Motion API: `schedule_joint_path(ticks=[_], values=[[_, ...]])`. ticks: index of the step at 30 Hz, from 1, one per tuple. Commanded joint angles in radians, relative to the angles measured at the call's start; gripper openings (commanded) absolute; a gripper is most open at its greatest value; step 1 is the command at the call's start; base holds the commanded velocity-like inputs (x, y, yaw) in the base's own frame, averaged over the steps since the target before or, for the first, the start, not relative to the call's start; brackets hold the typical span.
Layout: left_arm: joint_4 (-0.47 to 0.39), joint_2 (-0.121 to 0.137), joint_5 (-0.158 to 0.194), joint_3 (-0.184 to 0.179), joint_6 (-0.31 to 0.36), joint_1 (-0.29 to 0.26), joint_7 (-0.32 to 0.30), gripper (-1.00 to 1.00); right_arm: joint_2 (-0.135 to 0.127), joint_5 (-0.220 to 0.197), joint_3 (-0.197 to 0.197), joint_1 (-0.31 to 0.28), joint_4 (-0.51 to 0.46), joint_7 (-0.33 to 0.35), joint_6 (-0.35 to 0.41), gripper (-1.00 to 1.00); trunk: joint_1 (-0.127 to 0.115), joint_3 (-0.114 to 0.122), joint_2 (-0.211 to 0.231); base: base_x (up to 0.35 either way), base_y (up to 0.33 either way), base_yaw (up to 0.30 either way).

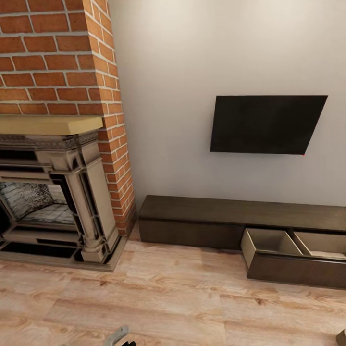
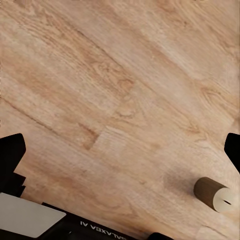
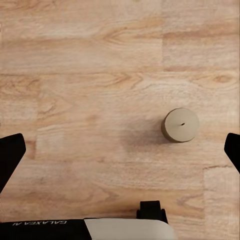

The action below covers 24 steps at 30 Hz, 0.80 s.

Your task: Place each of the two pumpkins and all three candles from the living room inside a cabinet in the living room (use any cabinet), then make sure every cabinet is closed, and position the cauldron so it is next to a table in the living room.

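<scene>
Cabinet (image 1: pixel 202 216) drawer (image 1: pixel 288 254) stands open; a candle (image 3: pixel 180 125), perhaps, on the floor (image 3: pixel 100 75); both hands spread apart.

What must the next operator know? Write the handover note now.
Left end effector: open, empty.
Right end effector: open, empty.
A candle stands on the wood floor below the right one. The left wrist view also shows a candle, possibly the same.
Cabinet: right drawer open, visible compartments empty.
To do: stow candles and pumpkins, shut the drawer, place the cauldron by a table.
</scene>
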Motion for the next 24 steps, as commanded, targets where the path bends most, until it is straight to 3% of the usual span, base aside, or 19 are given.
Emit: schedule_joint_path(ticks=[1, 17, 24], values=[[-0.002, 0.001, 0.005, -0.007, 0.002, -0.001, 0.008, 1.00, 0.000, -0.009, -0.008, -0.001, 0.001, 0.011, 0.000, 1.00, 0.000, -0.001, -0.001, 0.012, 0.089, -0.088], [-0.002, 0.001, 0.005, -0.007, 0.002, -0.001, 0.008, 1.00, 0.002, -0.008, -0.010, -0.001, 0.001, 0.011, 0.003, 1.00, 0.000, -0.001, -0.001, 0.005, 0.040, -0.262], [-0.002, 0.001, 0.003, -0.007, 0.002, -0.001, 0.008, 1.00, 0.001, -0.008, -0.009, -0.001, 0.001, 0.010, 0.003, 1.00, 0.000, -0.001, -0.001, 0.145, 0.000, -0.210]])
